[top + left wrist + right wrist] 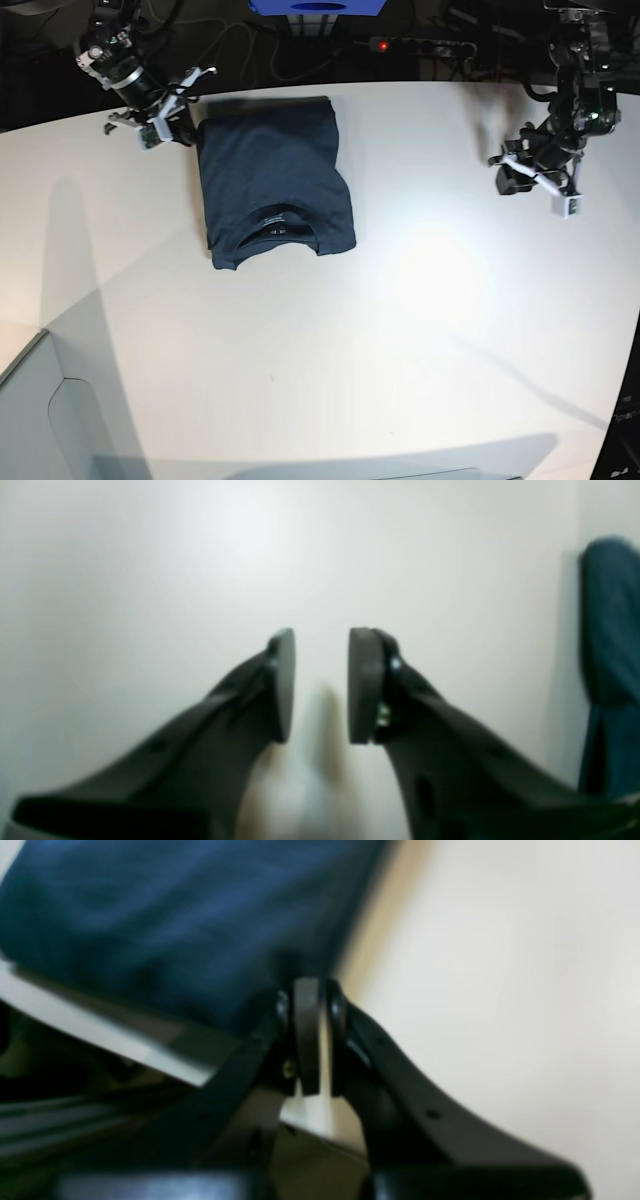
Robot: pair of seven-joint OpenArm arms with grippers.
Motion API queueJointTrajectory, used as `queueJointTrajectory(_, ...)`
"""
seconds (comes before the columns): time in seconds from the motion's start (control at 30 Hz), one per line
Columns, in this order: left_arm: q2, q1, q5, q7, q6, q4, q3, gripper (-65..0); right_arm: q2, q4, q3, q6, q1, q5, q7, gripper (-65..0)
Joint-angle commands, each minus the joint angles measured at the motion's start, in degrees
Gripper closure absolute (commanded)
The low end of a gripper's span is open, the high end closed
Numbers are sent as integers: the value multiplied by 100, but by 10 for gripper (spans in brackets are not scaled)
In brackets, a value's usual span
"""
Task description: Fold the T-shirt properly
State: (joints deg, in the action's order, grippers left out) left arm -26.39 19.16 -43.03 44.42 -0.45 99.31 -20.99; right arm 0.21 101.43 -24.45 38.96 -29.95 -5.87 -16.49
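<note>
Jaws of right gripper (322, 1035) are closed, left gripper (320, 685) parted; T-shirt (270, 170), at eleven o'clock, seems side-folded and halved.

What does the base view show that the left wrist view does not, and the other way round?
Only the base view shows the collar and the right gripper.

Only the left wrist view shows, up close, the gap between the left gripper's two fingers.

Both show the shirt, the left gripper and the table.
</note>
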Motion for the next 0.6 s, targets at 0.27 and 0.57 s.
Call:
queueJointTrajectory(0.27,1079,1526,52,-69,5,1247,-1782,0,-658,596,-1243,104,-763,73,62,0)
queueJointTrajectory(0.57,1756,3240,70,-113,5,737,-1729,0,-772,-72,-1243,104,-1642,90,-325,0)
